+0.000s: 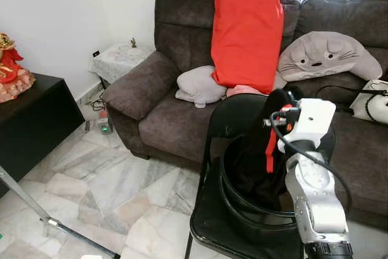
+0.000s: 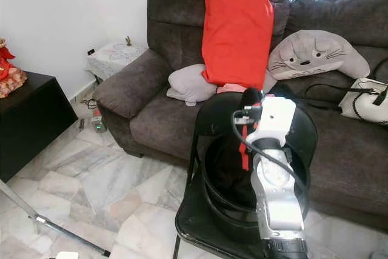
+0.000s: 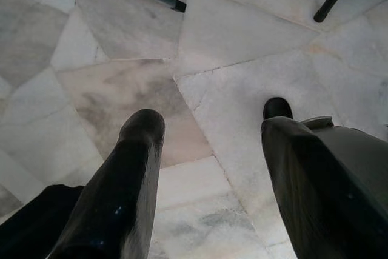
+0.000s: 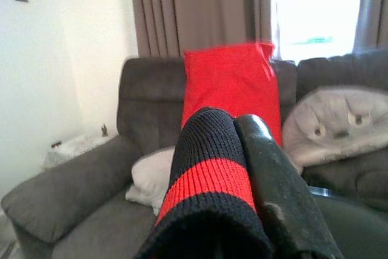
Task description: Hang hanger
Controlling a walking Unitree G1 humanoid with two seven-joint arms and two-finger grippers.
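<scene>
Your right gripper (image 4: 242, 150) is clamping a black-and-red knit garment (image 4: 209, 192) above the black basket (image 1: 233, 201) on the chair (image 1: 212, 235); lift it clear before moving. No hanger is visible.

A silver-white right arm (image 1: 315, 186) carries a looping black cable (image 1: 303, 150).

No text, label, brand, number or sign can be read in any view. The plush cushion (image 1: 324, 56) at the upper right of the head views bears only a drawn face with whiskers, no lettering.
</scene>
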